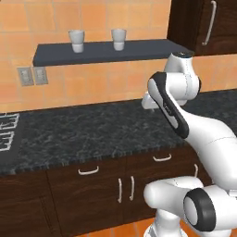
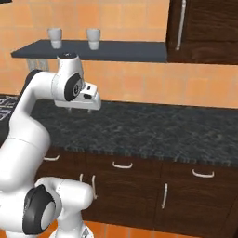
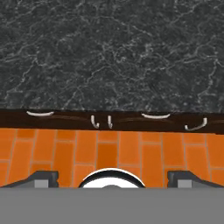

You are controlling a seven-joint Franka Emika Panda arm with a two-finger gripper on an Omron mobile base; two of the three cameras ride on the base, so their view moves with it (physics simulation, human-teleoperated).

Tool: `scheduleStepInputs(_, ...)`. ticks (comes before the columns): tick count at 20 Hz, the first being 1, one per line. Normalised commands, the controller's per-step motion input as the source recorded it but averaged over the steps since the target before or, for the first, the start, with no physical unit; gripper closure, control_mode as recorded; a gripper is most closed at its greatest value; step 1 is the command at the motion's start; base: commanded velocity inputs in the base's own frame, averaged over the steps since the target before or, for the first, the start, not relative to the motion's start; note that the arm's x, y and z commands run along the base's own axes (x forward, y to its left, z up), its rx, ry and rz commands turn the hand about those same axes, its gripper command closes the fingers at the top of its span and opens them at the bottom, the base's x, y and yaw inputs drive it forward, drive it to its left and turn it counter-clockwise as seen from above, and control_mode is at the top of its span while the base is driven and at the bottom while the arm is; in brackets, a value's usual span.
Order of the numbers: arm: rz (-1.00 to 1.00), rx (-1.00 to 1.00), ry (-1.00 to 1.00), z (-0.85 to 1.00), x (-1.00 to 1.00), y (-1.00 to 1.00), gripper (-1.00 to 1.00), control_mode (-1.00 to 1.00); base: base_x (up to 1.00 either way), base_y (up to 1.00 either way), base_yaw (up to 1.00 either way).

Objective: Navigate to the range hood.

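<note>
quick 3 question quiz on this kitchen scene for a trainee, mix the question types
1. True or false: two grey cups stand on the dark wall shelf.
2. What lies at the left end of the black granite counter? A) a sink B) stove grates C) a toaster
3. In the hand view, what colour is the floor below the drawer handles?

Key: 1 true. 2 B. 3 orange.
</note>
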Motion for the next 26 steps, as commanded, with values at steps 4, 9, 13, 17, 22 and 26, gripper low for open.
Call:
scheduleStepInputs(4,0.0,0.0,0.0,0.0,0.0,0.0,-1.0,1.0,0.08,1.0,0.0)
scheduleStepInputs(9,0.0,0.0,0.0,0.0,0.0,0.0,-1.0,1.0,0.0,1.0,0.0)
scheduleStepInputs(13,0.0,0.0,0.0,0.0,0.0,0.0,-1.0,1.0,0.0,1.0,0.0)
scheduleStepInputs(17,0.0,0.0,0.0,0.0,0.0,0.0,-1.0,1.0,0.04,1.0,0.0)
scheduleStepInputs(22,0.0,0.0,0.0,0.0,0.0,0.0,-1.0,1.0,0.13,1.0,0.0)
scheduleStepInputs(26,0.0,0.0,0.0,0.0,0.0,0.0,-1.0,1.0,0.18,1.0,0.0)
